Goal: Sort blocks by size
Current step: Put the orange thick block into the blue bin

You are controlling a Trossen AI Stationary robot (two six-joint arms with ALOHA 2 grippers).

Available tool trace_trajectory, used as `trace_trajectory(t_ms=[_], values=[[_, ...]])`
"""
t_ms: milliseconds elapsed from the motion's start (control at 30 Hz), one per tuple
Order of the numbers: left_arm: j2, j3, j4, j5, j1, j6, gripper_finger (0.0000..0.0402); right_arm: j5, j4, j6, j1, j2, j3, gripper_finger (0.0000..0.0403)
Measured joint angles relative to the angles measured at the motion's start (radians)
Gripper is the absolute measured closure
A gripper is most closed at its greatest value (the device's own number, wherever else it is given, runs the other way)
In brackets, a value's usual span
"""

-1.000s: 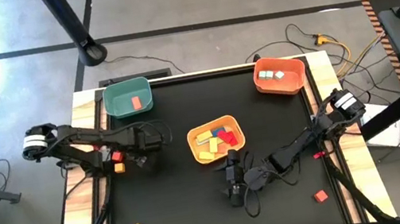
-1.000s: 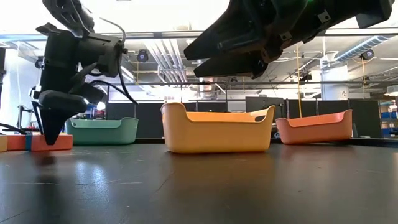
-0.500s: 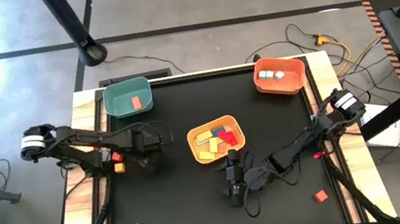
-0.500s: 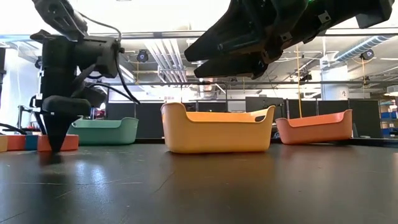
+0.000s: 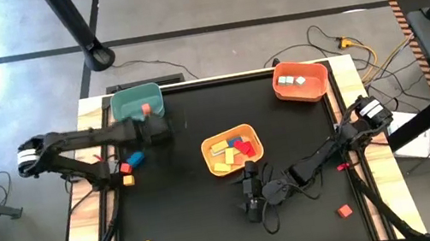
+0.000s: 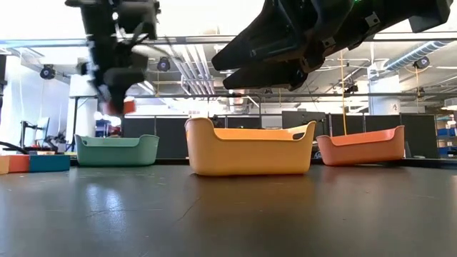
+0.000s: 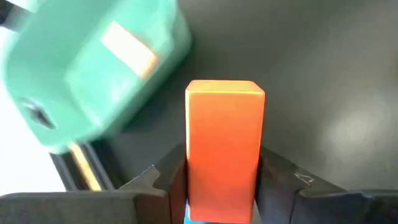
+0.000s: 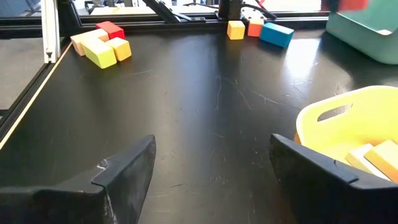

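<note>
Plainly, the left pincer (image 7: 221, 186) grips a tall orange rectangular block (image 7: 224, 146) just short of the teal plastic bin (image 5: 128, 106), so an early release drops it onto the black desk (image 5: 214, 224), while the wide-open, empty right pincer (image 8: 211, 162) waits beside the yellow plastic bin (image 5: 251, 139).

Three bins are counted: one green bin (image 5: 137, 105), one yellow bin (image 5: 233, 150), one orange bin (image 5: 300, 81).

Blocks are tallied by place. One orange block (image 7: 224, 149) is clamped in the left gripper (image 7: 217, 180). One block is seen in the green bin, three pale ones in the orange bin; those in the yellow bin cannot be counted. On the table: three at the left edge, a cluster of about four at the near-left corner, one red block (image 5: 344, 211) near right.
</note>
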Motion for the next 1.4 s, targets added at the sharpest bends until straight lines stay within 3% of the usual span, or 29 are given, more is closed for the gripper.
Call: trace_trajectory(t_ms=[133, 333, 533, 933, 1400], values=[[-0.010, 0.109, 0.010, -0.042, 0.188, 0.103, 0.0276, 0.000, 0.000, 0.000, 0.000, 0.000, 0.000, 0.0112], [0.029, 0.160, 0.060, -0.036, 0.498, 0.196, 0.0275, 0.000, -0.008, 0.000, 0.000, 0.000, -0.006, 0.0120], [0.145, 0.159, 0.163, 0.140, 0.709, 0.286, 0.0277, 0.000, -0.016, 0.000, 0.000, 0.008, -0.009, 0.0118], [0.425, 0.243, 0.104, 0.224, 0.821, 0.293, 0.0279, 0.000, -0.016, 0.019, -0.002, 0.051, -0.009, 0.0099], [0.505, 0.229, 0.107, 0.225, 0.867, 0.262, 0.0269, 0.000, -0.014, 0.034, -0.002, 0.051, -0.009, 0.0117]])
